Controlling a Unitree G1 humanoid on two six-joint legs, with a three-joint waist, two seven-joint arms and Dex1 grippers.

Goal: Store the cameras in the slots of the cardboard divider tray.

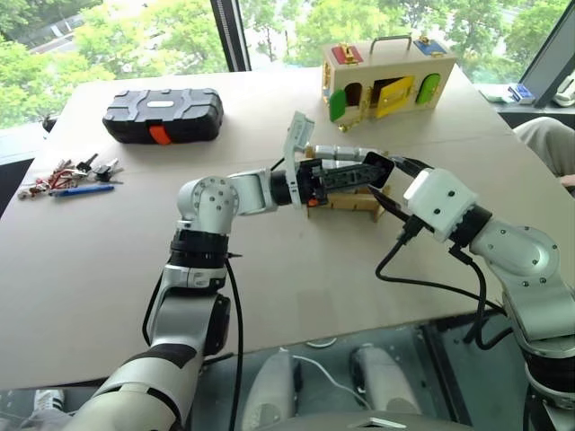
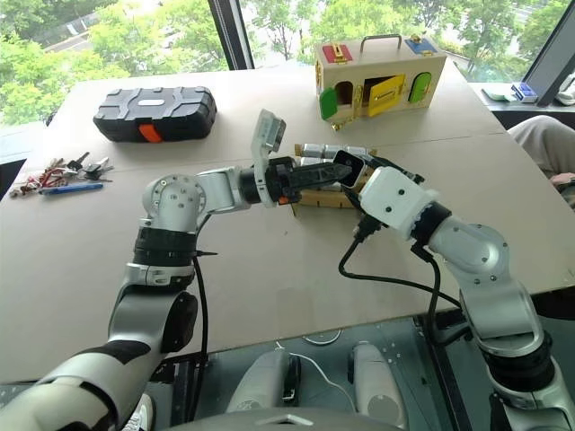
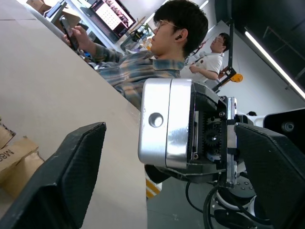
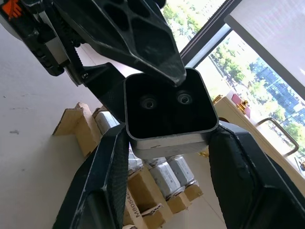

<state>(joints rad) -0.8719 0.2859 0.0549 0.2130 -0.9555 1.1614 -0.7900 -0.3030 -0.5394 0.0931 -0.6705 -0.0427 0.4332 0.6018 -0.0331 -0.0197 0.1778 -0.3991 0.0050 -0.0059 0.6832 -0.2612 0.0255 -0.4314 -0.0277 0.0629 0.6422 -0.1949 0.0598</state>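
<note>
Right pincer [image 4: 167, 157] clenched on a camera [image 4: 169, 114], black face with two lenses toward the wrist view, held in the air just above the cardboard divider tray [image 1: 346, 199]. Left pincer [image 1: 364, 173] reaches in level from the opposite side, fingers [image 3: 62, 176] parted either side of the same camera, one fingertip lying across its top edge; grip not closed. More cameras [image 4: 164, 174] sit in the tray's slots. Beyond the tray: wooden box [image 1: 388, 74] with coloured doors. Far from the tray, across the counter [image 1: 296, 278]: black case [image 1: 163, 115], keys and blue pen [image 1: 72, 178].
</note>
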